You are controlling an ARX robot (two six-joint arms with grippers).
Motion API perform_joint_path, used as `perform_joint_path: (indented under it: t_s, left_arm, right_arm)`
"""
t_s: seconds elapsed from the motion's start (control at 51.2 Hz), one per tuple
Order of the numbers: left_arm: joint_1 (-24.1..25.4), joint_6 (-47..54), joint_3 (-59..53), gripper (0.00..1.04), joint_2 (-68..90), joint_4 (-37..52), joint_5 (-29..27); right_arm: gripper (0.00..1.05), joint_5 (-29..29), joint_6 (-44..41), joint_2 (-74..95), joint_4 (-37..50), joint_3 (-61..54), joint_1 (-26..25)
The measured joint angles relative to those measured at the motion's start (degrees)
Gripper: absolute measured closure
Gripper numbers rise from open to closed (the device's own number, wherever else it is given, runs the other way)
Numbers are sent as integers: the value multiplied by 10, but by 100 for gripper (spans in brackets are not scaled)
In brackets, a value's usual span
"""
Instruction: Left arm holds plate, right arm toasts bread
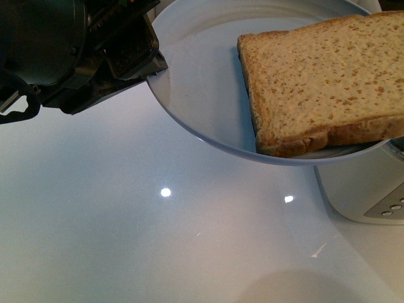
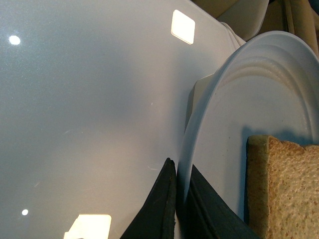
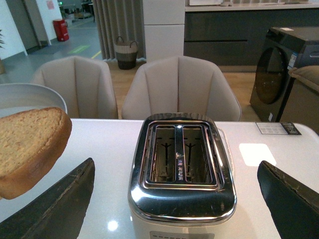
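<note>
Left black glossy pincer (image 1: 148,63), upper left of the front view, clamps the rim of the round pale blue-grey plate (image 1: 202,76), holding it above the white worktop (image 1: 126,221), probably to offer the speckled brown bread slice (image 1: 322,76) lying on it. Right pincer (image 3: 174,199) gapes wide, empty, before the chrome two-slot toaster (image 3: 182,164) beyond.

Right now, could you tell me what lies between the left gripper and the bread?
Only bare plate. The left gripper grips its rim, and nothing rests on it before the bread, as the front view shows.
</note>
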Motion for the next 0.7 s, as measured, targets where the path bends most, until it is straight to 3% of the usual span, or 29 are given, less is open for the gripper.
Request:
perform_joint_path:
  t_s: [0.156,0.273,0.332,0.547,0.703]
  left_arm:
    - [0,0,0,102,0,0,0]
    - [0,0,0,102,0,0,0]
    - [-1,0,0,102,0,0,2]
    - [0,0,0,102,0,0,-2]
    - [-1,-1,0,102,0,0,0]
  right_arm:
    - [9,0,0,1,0,0,0]
    - [9,11,27,104,-185,70,2]
    - [9,10,32,133,-232,79,2]
    - [9,7,36,141,-245,85,-2]
    - [9,-42,55,164,-242,102,-42]
